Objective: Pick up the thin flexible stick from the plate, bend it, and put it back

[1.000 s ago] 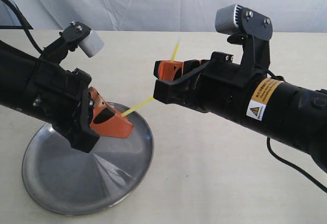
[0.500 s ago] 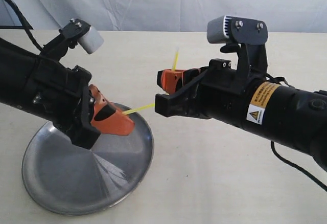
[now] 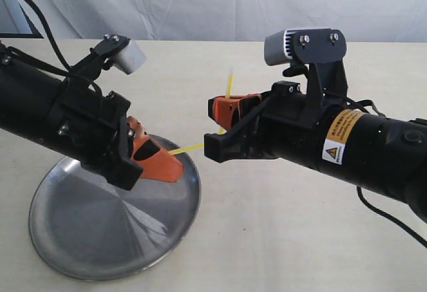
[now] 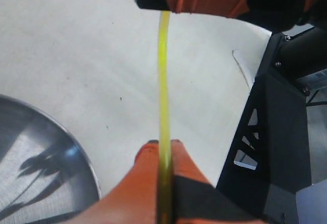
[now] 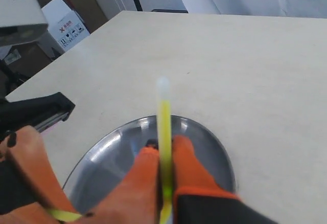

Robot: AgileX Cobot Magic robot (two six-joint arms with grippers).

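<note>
Bending is under way: the thin flexible stick (image 3: 189, 149) hangs in the air over the edge of the plate (image 3: 80, 239), touching neither it nor the counter (image 3: 280, 239). The left end effector (image 3: 175, 167) is clamped on one end, and the left wrist view shows it closed tight around the yellow rod. The right end effector (image 3: 223, 109) is pinched on the stick further along, with the pale tip standing up above it.

Over the last second the two arms have drawn closer. The span between them has flattened from a slope to nearly level, and the free tip has swung from tilted to almost upright. That suggests a sharper bend, though the kink itself is probably hidden inside the right grip. By my reading the bend is nearly made, and lowering the stick back onto the plate remains.
</note>
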